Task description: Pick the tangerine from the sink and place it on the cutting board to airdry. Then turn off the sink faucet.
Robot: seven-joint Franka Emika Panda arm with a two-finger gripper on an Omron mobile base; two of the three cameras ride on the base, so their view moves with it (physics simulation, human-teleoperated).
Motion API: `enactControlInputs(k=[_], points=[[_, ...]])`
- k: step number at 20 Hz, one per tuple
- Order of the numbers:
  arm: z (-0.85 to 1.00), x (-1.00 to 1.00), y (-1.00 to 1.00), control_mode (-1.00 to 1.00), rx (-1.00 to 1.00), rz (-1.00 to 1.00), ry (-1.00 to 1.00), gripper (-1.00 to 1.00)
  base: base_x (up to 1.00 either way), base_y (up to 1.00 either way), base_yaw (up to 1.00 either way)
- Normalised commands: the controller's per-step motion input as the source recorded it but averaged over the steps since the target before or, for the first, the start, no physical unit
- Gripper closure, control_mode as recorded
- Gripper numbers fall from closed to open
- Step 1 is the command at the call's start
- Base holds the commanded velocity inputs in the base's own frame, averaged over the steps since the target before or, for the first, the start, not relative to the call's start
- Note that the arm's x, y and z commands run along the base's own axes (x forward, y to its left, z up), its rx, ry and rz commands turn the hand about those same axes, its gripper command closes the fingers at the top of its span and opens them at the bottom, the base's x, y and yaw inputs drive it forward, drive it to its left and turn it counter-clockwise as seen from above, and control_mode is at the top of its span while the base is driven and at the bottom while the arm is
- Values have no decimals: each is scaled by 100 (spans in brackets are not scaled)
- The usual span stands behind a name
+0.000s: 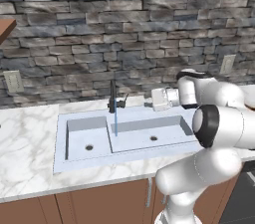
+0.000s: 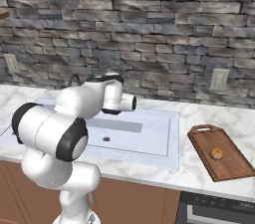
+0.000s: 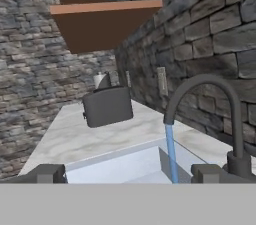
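Tool [image 3: 125,174] wide open and empty, faucet [image 3: 210,114] running, tangerine [image 2: 216,154] on cutting board [image 2: 234,168]

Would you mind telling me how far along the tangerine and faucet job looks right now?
Done: the tangerine lies on the cutting board, out of the sink. In hand: the gripper, jaws open and holding nothing, faces the sink faucet at close range, without touching it. Left: the blue water stream runs into the basin, so the faucet has yet to be turned off.
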Motion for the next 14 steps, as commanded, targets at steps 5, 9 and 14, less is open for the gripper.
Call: enactControlInputs(k=[5,9,14], points=[[-14,27,12,-100,0,0,2,-100,0,0,0],[-9,28,8,-100,1,0,3,-100,0,0,0],[-2,25,0,-100,3,0,2,-100,0,0,0]])
